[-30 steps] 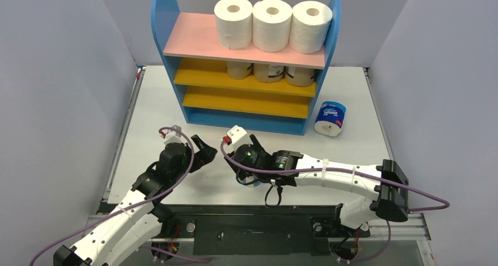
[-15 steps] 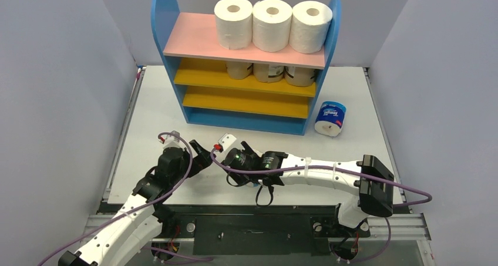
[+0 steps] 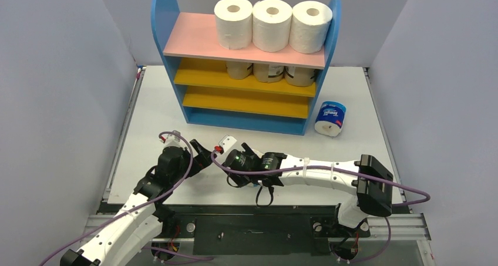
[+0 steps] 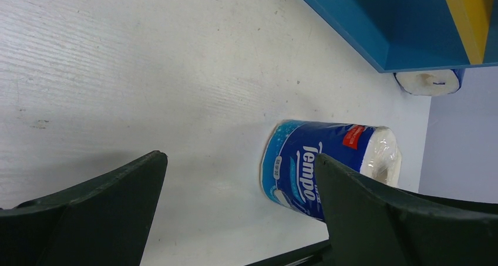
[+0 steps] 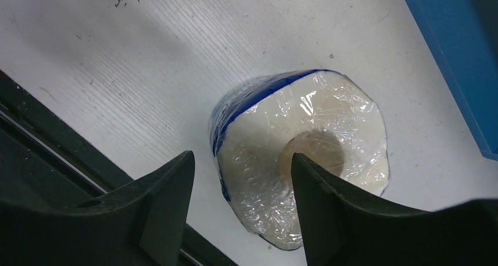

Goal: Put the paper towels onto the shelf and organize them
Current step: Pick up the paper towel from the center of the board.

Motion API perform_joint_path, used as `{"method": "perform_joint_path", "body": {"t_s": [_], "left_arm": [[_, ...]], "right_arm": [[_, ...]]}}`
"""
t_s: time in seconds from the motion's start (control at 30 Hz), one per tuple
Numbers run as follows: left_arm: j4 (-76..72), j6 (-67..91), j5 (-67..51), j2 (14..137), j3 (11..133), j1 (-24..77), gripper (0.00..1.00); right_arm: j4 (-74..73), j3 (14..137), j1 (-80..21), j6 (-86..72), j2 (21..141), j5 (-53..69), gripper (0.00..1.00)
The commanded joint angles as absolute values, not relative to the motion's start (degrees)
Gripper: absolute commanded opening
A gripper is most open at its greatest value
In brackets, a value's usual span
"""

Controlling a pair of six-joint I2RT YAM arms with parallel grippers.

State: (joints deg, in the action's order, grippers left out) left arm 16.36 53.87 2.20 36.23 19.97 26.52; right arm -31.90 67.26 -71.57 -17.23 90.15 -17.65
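The shelf (image 3: 194,37) holds three white paper towels (image 3: 271,23) on its pink top and three tan ones (image 3: 269,72) on the upper yellow board. One blue-and-white roll (image 3: 330,118) lies on the table right of the shelf. Another blue-and-white roll (image 5: 299,154) stands upright near the table's front edge, mostly hidden under my right arm in the top view. My right gripper (image 5: 242,156) faces its wrapped end, jaws apart and short of it. My left gripper (image 4: 239,155) stands wide open to the left of this roll (image 4: 317,163), holding nothing.
The shelf's blue base (image 4: 376,19) stands beyond the near roll. A dark rail (image 5: 53,154) runs along the table's front edge just below that roll. Both grippers (image 3: 204,154) (image 3: 238,178) sit close together at the front middle. Grey walls enclose the table on three sides.
My right arm has moved down, bringing its gripper lower over the near roll. The left gripper drew back slightly. The rolls have not moved.
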Motion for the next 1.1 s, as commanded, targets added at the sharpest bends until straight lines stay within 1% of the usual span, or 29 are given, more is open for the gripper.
{"method": "perform_joint_path", "body": {"t_s": [0.0,0.2,0.3,0.43,0.5,0.57,0.63,0.77,0.87,1.07], "left_arm": [[13.27,54.06,1.32,36.14,19.95,26.02,0.96],[12.93,54.05,1.06,36.83,20.03,25.93,0.97],[12.79,53.97,1.05,36.99,20.04,25.84,0.97],[12.79,53.81,0.98,37.04,20.04,25.75,0.97],[12.75,53.73,0.95,36.98,20.00,25.68,0.97],[12.68,53.64,0.84,37.07,20.11,25.59,0.97],[12.64,53.54,0.79,37.15,20.20,25.51,0.97],[12.40,53.44,0.66,37.20,20.15,25.49,0.97],[12.51,53.44,0.59,37.04,20.13,25.41,0.97],[11.09,53.55,0.12,36.57,19.92,25.40,0.97]], "right_arm": [[-30.41,65.83,-70.76,-18.11,90.37,-17.40,0.58],[-29.95,65.18,-69.78,-18.49,91.07,-16.21,0.59],[-29.95,65.12,-69.50,-18.45,91.78,-15.72,0.57],[-29.96,65.13,-69.32,-18.37,91.66,-15.93,0.52],[-30.26,65.25,-69.08,-18.37,91.43,-16.02,0.47],[-30.72,65.44,-68.80,-18.15,91.25,-16.34,0.39],[-31.14,65.59,-68.61,-17.98,90.88,-16.70,0.34],[-32.25,65.93,-68.30,-17.55,89.86,-17.77,0.28],[-33.77,66.65,-68.19,-17.26,88.54,-19.03,0.26],[-38.39,69.25,-65.93,-15.79,83.03,-22.23,0.26]]}}
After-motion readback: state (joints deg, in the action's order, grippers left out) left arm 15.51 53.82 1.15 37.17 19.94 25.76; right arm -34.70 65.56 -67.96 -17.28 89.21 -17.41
